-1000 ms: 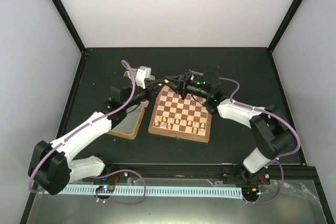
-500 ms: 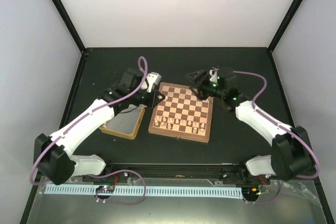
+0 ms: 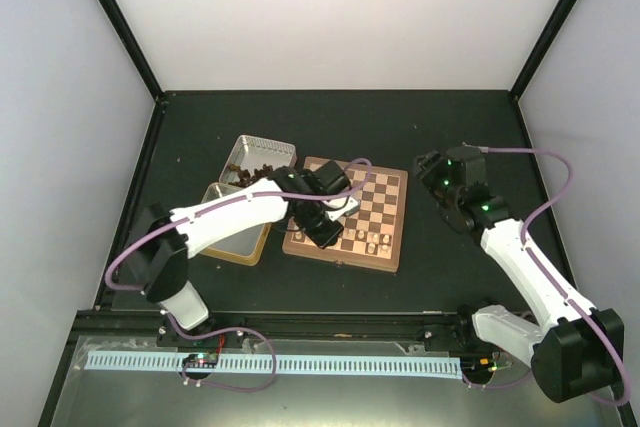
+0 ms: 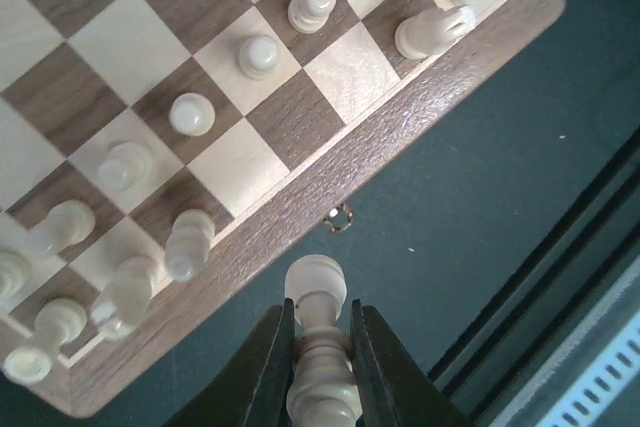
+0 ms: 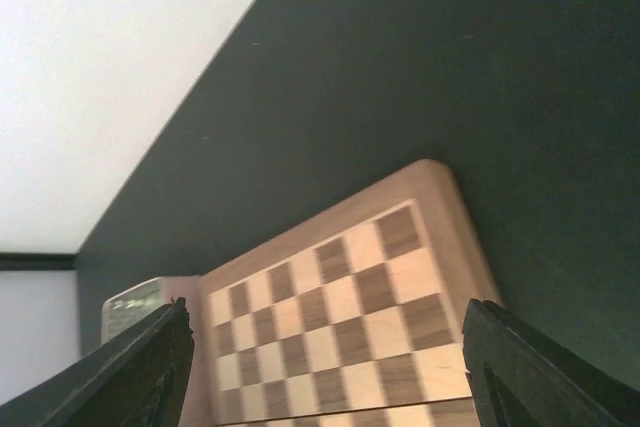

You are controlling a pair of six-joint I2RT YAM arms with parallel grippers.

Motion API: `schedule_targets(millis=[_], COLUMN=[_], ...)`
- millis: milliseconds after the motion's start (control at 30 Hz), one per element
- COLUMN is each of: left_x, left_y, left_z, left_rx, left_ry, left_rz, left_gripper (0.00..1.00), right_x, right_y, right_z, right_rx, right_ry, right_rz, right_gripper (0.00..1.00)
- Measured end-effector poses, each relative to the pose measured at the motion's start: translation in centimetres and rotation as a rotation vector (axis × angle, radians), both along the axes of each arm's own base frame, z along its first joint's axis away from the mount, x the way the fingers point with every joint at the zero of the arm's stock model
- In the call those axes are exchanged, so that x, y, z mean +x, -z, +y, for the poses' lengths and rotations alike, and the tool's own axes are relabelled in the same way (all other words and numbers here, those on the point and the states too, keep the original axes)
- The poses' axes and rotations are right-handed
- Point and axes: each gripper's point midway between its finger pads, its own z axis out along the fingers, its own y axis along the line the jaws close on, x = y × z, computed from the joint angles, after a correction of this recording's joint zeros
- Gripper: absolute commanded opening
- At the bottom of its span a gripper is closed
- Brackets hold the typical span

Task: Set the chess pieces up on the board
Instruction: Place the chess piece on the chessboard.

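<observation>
While the cream piece (image 4: 316,285) sits pinched upright between the closed fingers of the left gripper (image 4: 321,319), it hangs over the board (image 4: 400,112), above the squares near its near border. On the board, the other cream men (image 4: 258,54) fill the two rows along that same border. The inner row looks complete, but the edge row has three bare squares side by side near its middle. The held piece probably belongs on one of them. Its rounded, collared head does not tell me its rank for certain, so the exact square is a judgement.

To place it well, centre it above the chosen bare square. Lower it straight down until its base rests flat. Part the jaws only slightly and rise vertically, because the neighbours stand close enough for a finger to clip them.

Beyond the board's left side stand a tin (image 3: 284,147) holding the dark pieces (image 3: 255,175) and a second tin (image 3: 245,253) partly under the left arm. The right gripper (image 5: 324,307) hovers off the board's far right corner with its fingers spread wide and nothing between them.
</observation>
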Motion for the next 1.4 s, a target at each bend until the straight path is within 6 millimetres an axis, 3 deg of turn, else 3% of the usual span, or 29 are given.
schedule_targets(millis=[100, 300, 967, 1400], left_x=[-0.1, 0.4, 2.0, 2.3], left_y=[1.7, 4.3, 6.4, 6.6], left_z=[-0.7, -1.5, -1.8, -1.9], left_rx=[0.072, 0.165, 0.224, 0.229], left_ry=[0.041, 0.079, 0.076, 0.073], left_rz=[-0.001, -0.012, -0.054, -0.061], left_gripper=[0.15, 0.15, 0.18, 0.43], right_x=[-0.8, -1.2, -1.4, -1.6], right_y=[1.5, 2.4, 2.7, 3.1], right_z=[-1.7, -2.7, -2.8, -2.5], right_rx=[-0.044, -0.076, -0.073, -0.064], right_ry=[0.045, 0.072, 0.068, 0.053], right_rz=[0.035, 0.067, 0.074, 0.084], right_gripper=[0.75, 0.75, 0.75, 0.75])
